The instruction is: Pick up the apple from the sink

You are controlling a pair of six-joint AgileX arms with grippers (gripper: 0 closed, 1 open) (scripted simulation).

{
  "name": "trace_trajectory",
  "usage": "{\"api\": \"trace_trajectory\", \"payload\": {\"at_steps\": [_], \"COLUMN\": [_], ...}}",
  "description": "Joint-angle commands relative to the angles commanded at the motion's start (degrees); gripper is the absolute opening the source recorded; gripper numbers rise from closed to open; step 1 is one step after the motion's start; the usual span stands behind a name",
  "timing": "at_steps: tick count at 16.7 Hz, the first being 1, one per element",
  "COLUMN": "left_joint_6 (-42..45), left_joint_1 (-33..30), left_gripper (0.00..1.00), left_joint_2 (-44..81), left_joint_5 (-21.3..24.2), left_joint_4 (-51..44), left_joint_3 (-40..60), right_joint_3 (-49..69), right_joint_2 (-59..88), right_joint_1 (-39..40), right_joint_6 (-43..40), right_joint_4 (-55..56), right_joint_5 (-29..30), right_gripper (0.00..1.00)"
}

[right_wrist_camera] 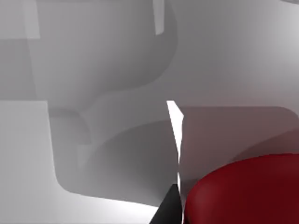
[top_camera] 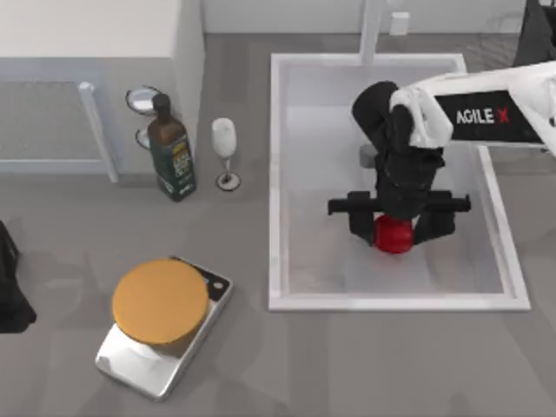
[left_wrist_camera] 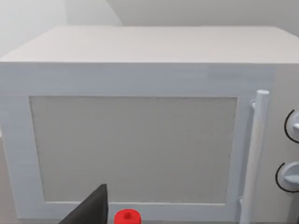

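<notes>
The apple (top_camera: pixel 393 235) is small, shiny and bright red. It sits on the sink (top_camera: pixel 287 174) floor, near the front rim. The right tool (top_camera: pixel 396 233) is down over it, one finger on each side, touching it. The sink is white with a grey floor, set in a grey worktop (top_camera: pixel 330 365). The arm (top_camera: pixel 486 113) says "AGILE X". The left arm (top_camera: pixel 10 287) waits at the left edge.
</notes>
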Motion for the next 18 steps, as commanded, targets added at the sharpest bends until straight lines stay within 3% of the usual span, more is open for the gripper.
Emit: {"api": "trace_trajectory", "payload": {"at_steps": [2, 3, 13, 18], "left_joint_6": [0.0, 0.0, 0.0, 0.0], "left_joint_1": [0.0, 0.0, 0.0, 0.0], "left_gripper": [1.0, 1.0, 1.0, 1.0], "left_joint_2": [0.0, 0.0, 0.0, 0.0], "left_joint_5": [0.0, 0.0, 0.0, 0.0], "left_joint_4": [0.0, 0.0, 0.0, 0.0], "left_joint_3": [0.0, 0.0, 0.0, 0.0], "right_joint_3": [0.0, 0.0, 1.4, 13.9], "right_joint_2": [0.0, 0.0, -3.2, -1.3], "right_joint_1": [0.0, 0.0, -0.1, 0.0], "right_joint_6": [0.0, 0.0, -0.4, -0.3], "right_joint_4": [0.0, 0.0, -2.2, -14.2], "right_joint_5": [0.0, 0.0, 1.1, 1.1], "right_gripper": [0.02, 0.0, 0.0, 0.0]}}
